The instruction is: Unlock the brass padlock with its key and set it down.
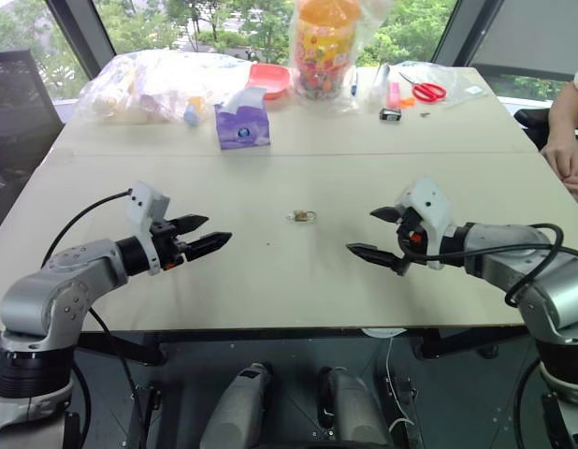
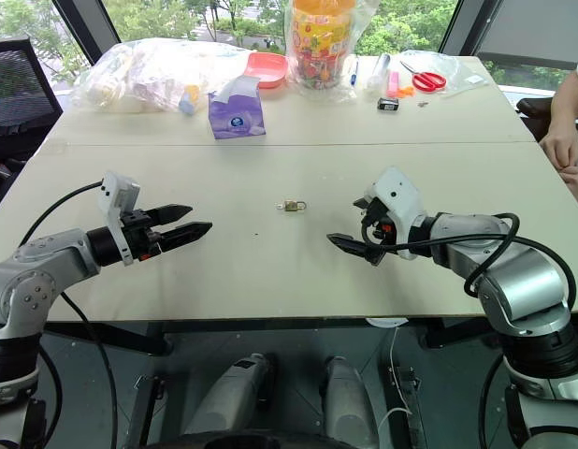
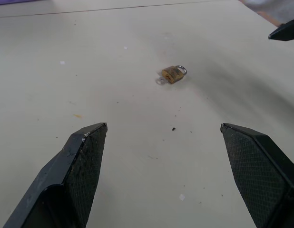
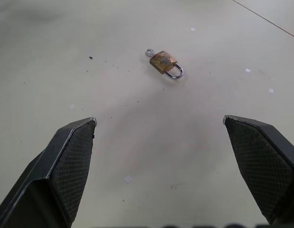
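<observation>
The small golden-brown brass padlock (image 1: 302, 216) with its thin silvery curved shackle lies flat on the pale beige worktop (image 1: 270, 281), near its middle, with a small silvery key (image 4: 149, 52) sticking out of its base. The left end effector (image 1: 201, 235) hovers above the worktop to the padlock's left, its two black fingers spread and grasping nothing. The right end effector (image 1: 373, 232) hovers to the padlock's right, likewise spread wide and empty. Both point inward toward the padlock, well apart from it. A purple tissue box (image 1: 241, 125) stands at the far side
</observation>
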Action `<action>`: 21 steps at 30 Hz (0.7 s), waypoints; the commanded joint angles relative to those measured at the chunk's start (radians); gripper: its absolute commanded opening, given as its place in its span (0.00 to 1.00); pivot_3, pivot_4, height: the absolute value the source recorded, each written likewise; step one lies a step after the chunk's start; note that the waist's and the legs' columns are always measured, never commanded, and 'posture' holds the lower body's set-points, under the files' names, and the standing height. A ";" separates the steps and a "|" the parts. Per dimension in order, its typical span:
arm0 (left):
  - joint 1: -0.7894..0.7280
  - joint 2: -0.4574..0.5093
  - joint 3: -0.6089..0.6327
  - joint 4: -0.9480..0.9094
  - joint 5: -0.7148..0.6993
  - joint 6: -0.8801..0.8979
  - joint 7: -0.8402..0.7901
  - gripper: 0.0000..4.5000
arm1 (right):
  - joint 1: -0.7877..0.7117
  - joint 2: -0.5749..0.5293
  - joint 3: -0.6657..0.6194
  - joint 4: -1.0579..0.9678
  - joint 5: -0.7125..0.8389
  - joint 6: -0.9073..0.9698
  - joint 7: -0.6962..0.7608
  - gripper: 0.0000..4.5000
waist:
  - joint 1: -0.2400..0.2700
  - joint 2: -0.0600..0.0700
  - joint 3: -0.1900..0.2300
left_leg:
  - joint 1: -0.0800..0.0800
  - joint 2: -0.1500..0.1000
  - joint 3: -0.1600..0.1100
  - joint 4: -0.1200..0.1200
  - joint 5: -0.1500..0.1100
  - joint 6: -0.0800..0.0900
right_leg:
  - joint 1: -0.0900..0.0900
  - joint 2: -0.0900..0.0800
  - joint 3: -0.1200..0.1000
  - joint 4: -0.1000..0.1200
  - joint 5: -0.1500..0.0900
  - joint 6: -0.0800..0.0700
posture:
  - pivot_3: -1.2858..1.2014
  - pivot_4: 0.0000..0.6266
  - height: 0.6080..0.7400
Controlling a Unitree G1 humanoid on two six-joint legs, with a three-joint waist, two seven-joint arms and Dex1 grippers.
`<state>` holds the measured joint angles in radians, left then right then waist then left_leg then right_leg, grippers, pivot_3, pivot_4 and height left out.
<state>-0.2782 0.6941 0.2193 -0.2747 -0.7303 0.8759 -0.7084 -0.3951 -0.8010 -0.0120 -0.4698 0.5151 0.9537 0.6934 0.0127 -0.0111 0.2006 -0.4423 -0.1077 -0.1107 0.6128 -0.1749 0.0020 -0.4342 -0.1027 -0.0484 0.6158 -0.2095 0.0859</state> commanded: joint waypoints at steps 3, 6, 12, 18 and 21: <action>-0.035 0.039 -0.007 0.023 0.036 -0.067 -0.056 0.88 | -0.013 -0.038 0.008 -0.033 -0.028 -0.021 0.007 1.00 | 0.000 0.000 0.000 | 0.000 0.000 0.000 0.000 0.000 0.000 | 0.000 0.000 0.000 0.000 0.000 0.000 | 0.52 0.24 1.00; -0.111 0.087 -0.097 0.099 0.115 -0.158 -0.176 0.88 | -0.087 -0.086 0.078 -0.049 -0.044 -0.009 0.056 1.00 | 0.001 0.000 0.000 | 0.000 0.000 0.000 0.000 0.000 0.000 | 0.000 0.000 0.000 0.000 0.000 0.000 | 0.52 0.24 1.00; -0.392 0.060 -0.330 0.442 0.333 -0.422 -0.408 0.88 | -0.181 -0.028 0.170 -0.016 -0.050 0.037 0.049 1.00 | 0.004 -0.001 0.000 | 0.000 0.001 0.002 0.001 0.000 0.000 | 0.001 0.000 -0.001 -0.002 0.000 0.000 | 0.52 0.24 1.00; -0.638 -0.136 -0.422 0.910 0.489 -0.672 -0.491 0.88 | -0.179 0.039 0.158 -0.041 -0.055 0.086 -0.031 1.00 | 0.002 -0.001 0.000 | -0.003 -0.001 0.003 0.001 0.001 0.004 | 0.000 0.000 -0.001 -0.003 0.005 0.007 | 0.52 0.24 1.00; -0.722 -0.222 -0.422 1.100 0.522 -0.742 -0.524 0.88 | -0.167 0.056 0.137 -0.067 -0.049 0.118 -0.069 1.00 | 0.001 -0.001 0.000 | -0.002 -0.001 0.003 0.002 0.001 0.005 | 0.000 0.000 -0.002 -0.002 0.006 0.008 | 0.52 0.24 1.00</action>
<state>-0.9620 0.4804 -0.2140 0.7640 -0.2263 0.1846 -1.2084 -0.5578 -0.7513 0.1667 -0.4878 0.4635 1.0615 0.6456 0.0132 -0.0123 0.2007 -0.4447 -0.1085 -0.1081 0.6149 -0.1741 0.0067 -0.4344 -0.1026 -0.0505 0.6138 -0.2033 0.0944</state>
